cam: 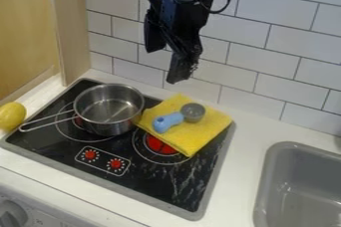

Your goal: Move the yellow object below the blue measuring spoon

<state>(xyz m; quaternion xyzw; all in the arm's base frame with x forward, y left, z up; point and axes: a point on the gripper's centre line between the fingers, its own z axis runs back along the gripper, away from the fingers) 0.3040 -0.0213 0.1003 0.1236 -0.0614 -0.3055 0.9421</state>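
The black gripper [165,65] hangs in front of the tiled wall, high above the back of the stove, with its fingers apart and nothing between them. Below it and slightly right, a yellow cloth [206,130] lies flat over the stove's right rear part, partly covering a red burner. On top of the cloth rests the blue measuring spoon [168,121], its grey cup toward the upper right and its blue handle toward the lower left. A yellow lemon-like object [11,116] sits on the counter at the far left edge.
A steel pot [108,109] stands on the stove's left side, its long handle pointing left toward the lemon-like object. The black stove [160,181] has a grey rim. At the lower right is a grey sink [303,191]; a wooden panel [70,32] rises at the left.
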